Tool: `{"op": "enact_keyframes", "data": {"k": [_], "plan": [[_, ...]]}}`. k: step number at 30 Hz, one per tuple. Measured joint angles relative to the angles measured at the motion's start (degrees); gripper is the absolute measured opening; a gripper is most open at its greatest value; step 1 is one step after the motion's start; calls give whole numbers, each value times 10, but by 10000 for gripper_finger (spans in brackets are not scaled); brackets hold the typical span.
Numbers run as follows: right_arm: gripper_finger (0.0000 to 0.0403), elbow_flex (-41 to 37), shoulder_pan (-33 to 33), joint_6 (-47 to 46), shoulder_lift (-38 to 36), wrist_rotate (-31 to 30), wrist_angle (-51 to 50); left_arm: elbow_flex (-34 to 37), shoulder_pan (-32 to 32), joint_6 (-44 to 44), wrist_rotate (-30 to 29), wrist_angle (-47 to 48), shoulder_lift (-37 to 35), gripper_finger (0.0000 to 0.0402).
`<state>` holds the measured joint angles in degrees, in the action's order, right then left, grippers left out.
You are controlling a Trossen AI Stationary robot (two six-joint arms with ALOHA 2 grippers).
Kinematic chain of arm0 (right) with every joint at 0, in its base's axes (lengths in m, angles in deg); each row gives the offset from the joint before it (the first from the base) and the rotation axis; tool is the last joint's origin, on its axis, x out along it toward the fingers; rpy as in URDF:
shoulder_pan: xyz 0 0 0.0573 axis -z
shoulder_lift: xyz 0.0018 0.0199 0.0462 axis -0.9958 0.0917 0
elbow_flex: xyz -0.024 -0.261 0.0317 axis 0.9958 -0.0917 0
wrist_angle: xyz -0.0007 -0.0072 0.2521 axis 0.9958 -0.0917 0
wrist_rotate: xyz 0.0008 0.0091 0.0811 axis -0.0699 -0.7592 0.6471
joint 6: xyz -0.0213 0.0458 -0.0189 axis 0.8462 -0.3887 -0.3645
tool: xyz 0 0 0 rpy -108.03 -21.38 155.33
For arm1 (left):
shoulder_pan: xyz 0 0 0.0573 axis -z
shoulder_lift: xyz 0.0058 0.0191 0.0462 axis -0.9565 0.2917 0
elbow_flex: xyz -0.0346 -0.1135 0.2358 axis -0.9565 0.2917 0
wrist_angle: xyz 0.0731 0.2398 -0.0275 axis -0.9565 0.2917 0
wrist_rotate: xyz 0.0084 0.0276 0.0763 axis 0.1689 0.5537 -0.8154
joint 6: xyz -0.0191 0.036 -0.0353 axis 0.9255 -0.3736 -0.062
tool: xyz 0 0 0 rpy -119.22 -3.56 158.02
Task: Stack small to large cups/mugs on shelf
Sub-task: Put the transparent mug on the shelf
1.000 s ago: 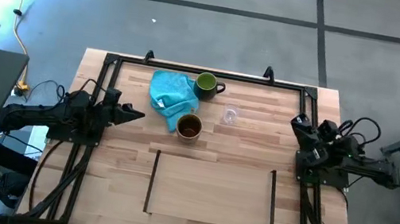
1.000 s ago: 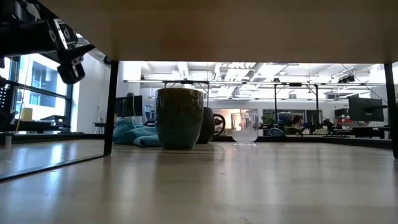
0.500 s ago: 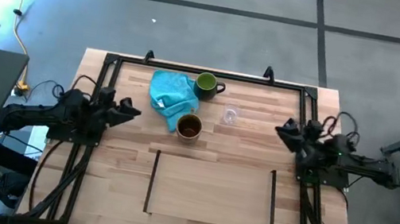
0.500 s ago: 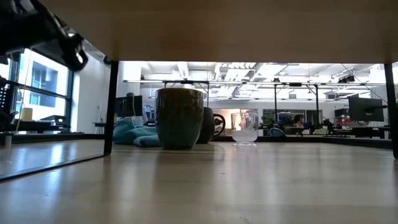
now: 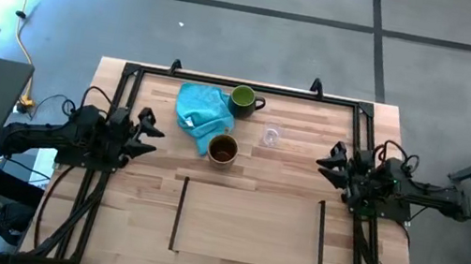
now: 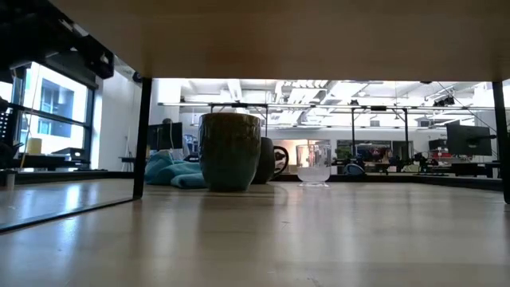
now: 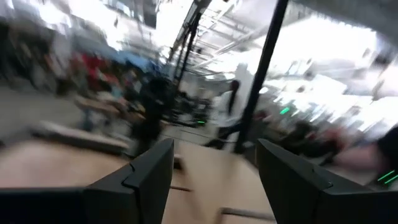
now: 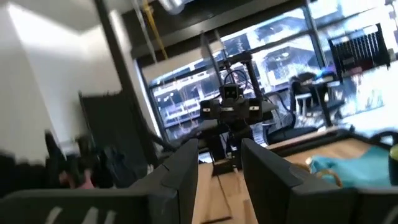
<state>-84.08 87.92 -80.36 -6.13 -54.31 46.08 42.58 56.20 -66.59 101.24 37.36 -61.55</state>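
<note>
The brown mug (image 5: 222, 149) stands upright on the tabletop beside the turquoise cloth (image 5: 201, 112). The green mug (image 5: 242, 100) stands farther back. The clear glass cup (image 5: 271, 137) stands to their right. In the low view the brown mug (image 6: 229, 150) is in front, the green mug (image 6: 267, 159) behind it, and the glass cup (image 6: 314, 163) to the right. The shelf (image 5: 249, 224) lies near the front edge with nothing on it. My left gripper (image 5: 153, 128) is open at the table's left. My right gripper (image 5: 326, 161) is open at the right, apart from the cup.
A dark frame (image 5: 243, 84) runs around the table's far and side edges. In the low view the shelf's underside (image 6: 279, 40) spans the top, with dark posts (image 6: 142, 135) at its ends. The cloth shows in the right wrist view (image 8: 348, 165).
My right gripper has turned a little to point more squarely toward the table's left, and has moved in toward the glass cup. My left gripper has drawn back a little toward the left edge and risen. The cups have kept still.
</note>
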Motion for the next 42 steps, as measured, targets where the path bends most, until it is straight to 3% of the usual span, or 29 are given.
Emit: {"op": "enact_keyframes", "data": {"k": [5,8,15,20,25,29,34,42], "plan": [[114,0,1,35,0,-15,0,0,0,-98,-34,2,0,215],[114,0,1,8,0,-32,0,0,0,-102,-61,2,0,215],[114,3,1,55,0,-41,-5,0,0,-89,-97,-10,0,215],[114,65,1,80,17,-47,-64,-10,0,-61,-101,-47,0,215],[114,175,1,116,79,-55,-178,-76,0,-60,-104,2,15,215],[114,258,1,119,146,-66,-247,-153,0,-65,-97,64,67,215],[114,344,1,71,223,-93,-314,-257,0,-80,-94,145,168,215],[114,433,1,-15,301,-102,-402,-377,0,-66,-102,162,270,215]]}}
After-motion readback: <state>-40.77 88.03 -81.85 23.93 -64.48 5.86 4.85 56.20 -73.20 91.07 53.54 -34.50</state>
